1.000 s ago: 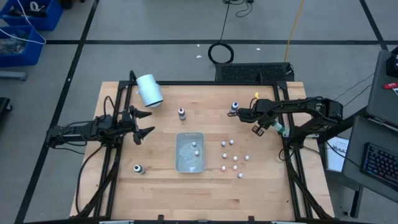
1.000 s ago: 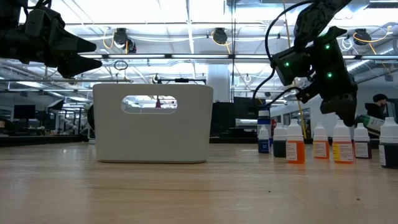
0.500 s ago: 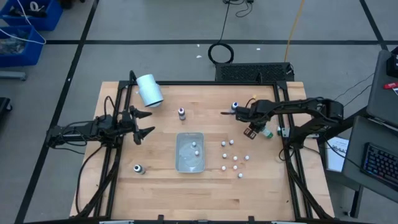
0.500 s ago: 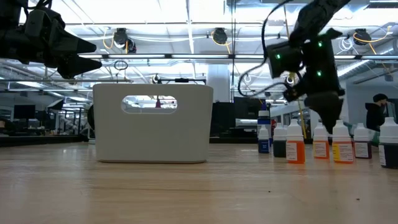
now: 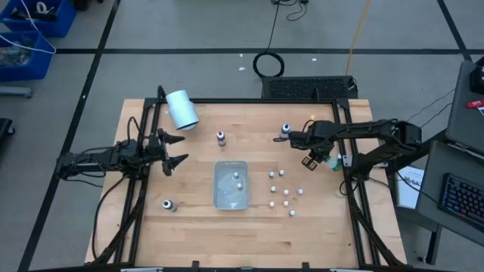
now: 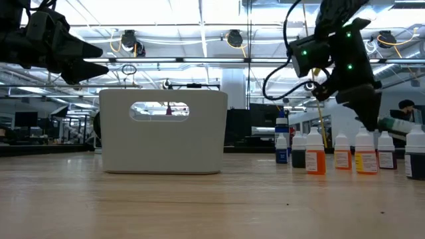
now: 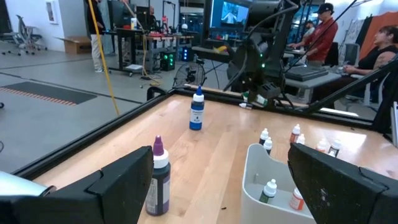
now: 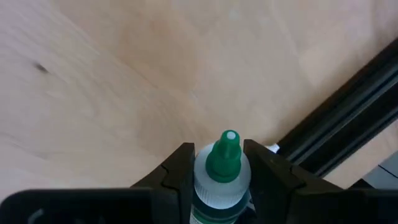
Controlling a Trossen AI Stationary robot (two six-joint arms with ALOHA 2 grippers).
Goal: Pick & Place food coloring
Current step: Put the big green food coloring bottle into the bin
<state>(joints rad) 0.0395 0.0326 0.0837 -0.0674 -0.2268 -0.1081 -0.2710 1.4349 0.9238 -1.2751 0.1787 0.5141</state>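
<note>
Now the green-capped food coloring bottle sits pinched between the right gripper fingers, lifted off the table near its right edge, likely for carrying toward the grey-white tray at the table's middle, where a few bottles already lie. More bottles stand clustered between tray and right edge. The left gripper waits spread wide, empty, over the left edge.

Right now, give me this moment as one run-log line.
right gripper: shut on green-capped food coloring bottle, lifted near the table's right edge | left gripper: open, waiting at left | tray: some bottles inside
</note>
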